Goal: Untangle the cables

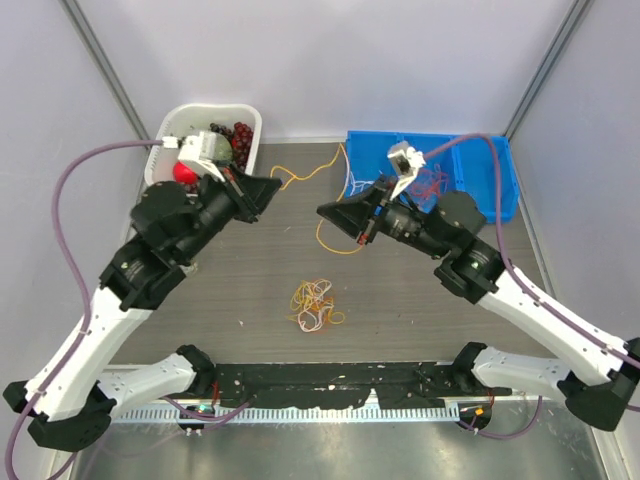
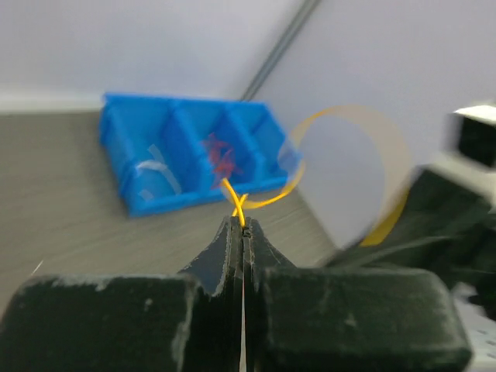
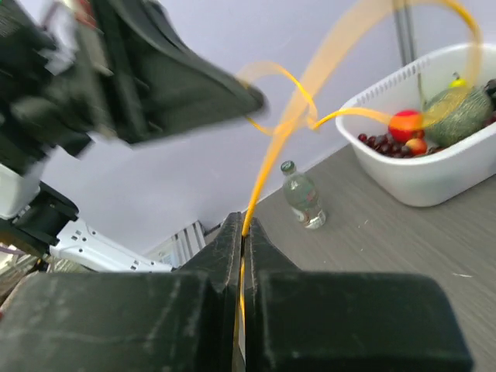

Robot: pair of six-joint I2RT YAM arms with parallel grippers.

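The orange cable (image 1: 322, 171) is off the worktop (image 1: 200, 300), strung in loose loops between my two tools. My left tool (image 1: 279, 186) is closed flat on it: in the left wrist view the strand (image 2: 241, 204) comes out right at the tips of the left tool (image 2: 242, 225), crosses itself there and curls away in a wide blurred loop. My right tool (image 1: 321, 210) is also pinched tight on the same cable. In the right wrist view the strand (image 3: 267, 170) runs up from between the closed tips of the right tool (image 3: 242, 225) and arcs overhead. The two tools sit near each other above the far middle of the worktop, tips pointing toward one another.

The rest of the cables lie as a small loopy tangle (image 1: 316, 305) of orange, red, white and yellow, flat on the worktop, nearer my bases and well apart from both tools.

Behind my right tool stands a blue bin (image 1: 503, 190) with compartments; red strands (image 1: 433, 184) lie in one and white ones (image 1: 358, 186) in another. Behind my left tool is a white basket (image 1: 215, 107) of fruit. The right wrist view also shows a small bottle (image 3: 302, 194) standing upright on the worktop near that basket.
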